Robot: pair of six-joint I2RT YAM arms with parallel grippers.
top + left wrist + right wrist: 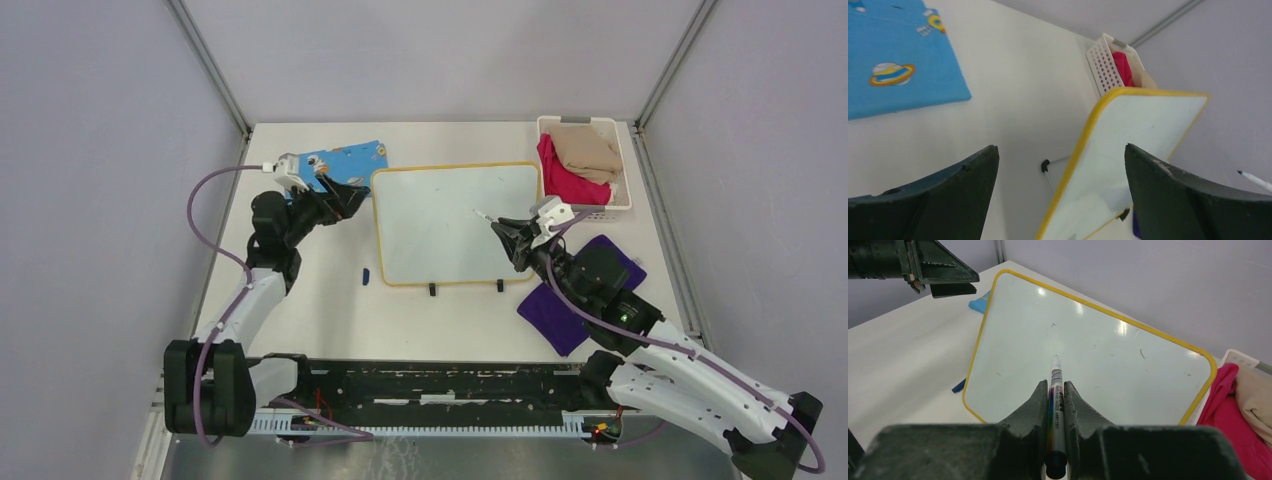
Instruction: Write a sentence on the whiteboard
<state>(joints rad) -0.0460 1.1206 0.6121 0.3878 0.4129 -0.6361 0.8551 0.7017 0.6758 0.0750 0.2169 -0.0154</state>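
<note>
The whiteboard [440, 225] lies flat in the middle of the table [300, 300], its long edge with the two black clips [432, 290] turned toward the arms. Apart from a few faint specks it is bare; none of the sentence is on it yet.

The right gripper [507, 233] is clenched on a marker [1056, 371], pinching the barrel about halfway along so the uncapped tip sticks out in front, over the right half of the board. The tip hangs well above the surface. The left gripper [350, 195] stands wide open and holds nothing, just beside the board's left edge. A small blue piece [366, 275], probably the cap, lies on the table near the board's near left corner.

The board looks thin, stiff and light, with a glossy face, so I would expect it to skate under a pushing pen. The yellow rim [979, 335] on the left edge is the sensible place to pin it, well clear of the writing area. The marker is slim, hard and smooth; too much pressure could tilt it in the grip or crush the soft tip, so light strokes seem wise.
</note>
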